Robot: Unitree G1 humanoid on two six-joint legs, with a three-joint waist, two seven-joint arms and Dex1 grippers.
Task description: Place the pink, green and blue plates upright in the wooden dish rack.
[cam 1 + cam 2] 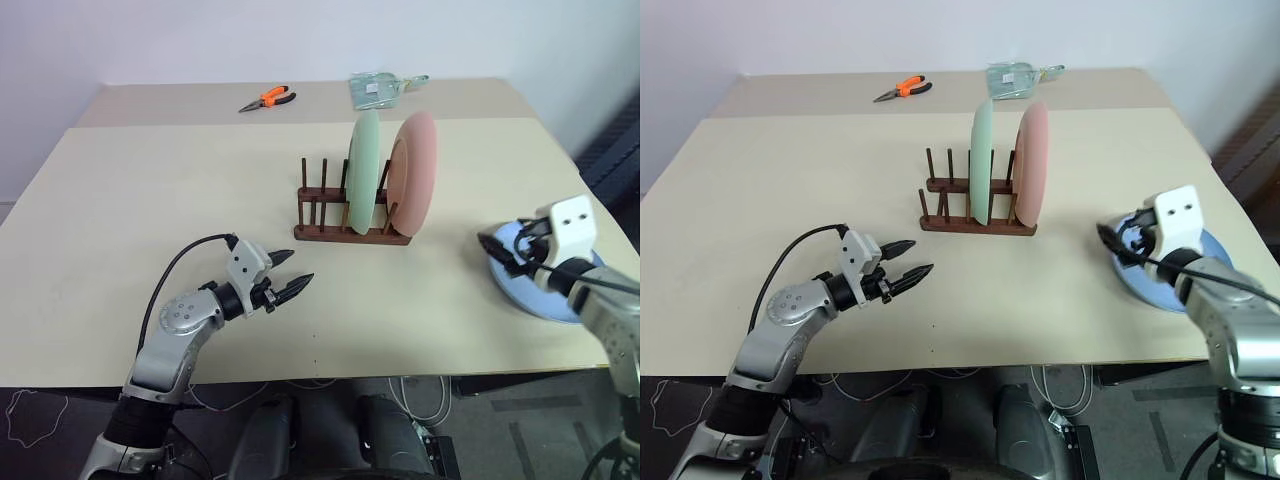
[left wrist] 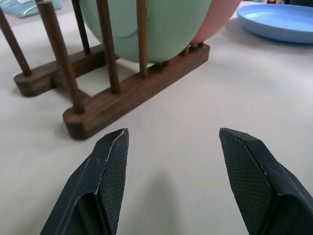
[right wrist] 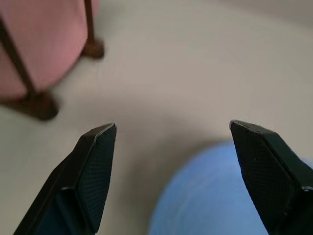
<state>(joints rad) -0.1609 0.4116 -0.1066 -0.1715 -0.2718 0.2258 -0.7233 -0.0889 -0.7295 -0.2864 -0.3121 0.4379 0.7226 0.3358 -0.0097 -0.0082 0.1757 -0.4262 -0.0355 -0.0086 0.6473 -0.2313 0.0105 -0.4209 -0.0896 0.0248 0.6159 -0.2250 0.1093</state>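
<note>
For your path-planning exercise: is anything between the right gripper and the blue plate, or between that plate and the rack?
Nothing visible. The right gripper, jaws open, hangs just over the blue plate. Bare table separates it from the rack, whose left slots are free.

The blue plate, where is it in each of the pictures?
Left eye view: the blue plate lies flat on the table at the right edge, under the right gripper.
Right eye view: same spot, at the right.
Left wrist view: at the upper right, beyond the wooden dish rack.
Right wrist view: low, between the open fingers.
Shared landmark: the pink plate standing in the rack.
</note>
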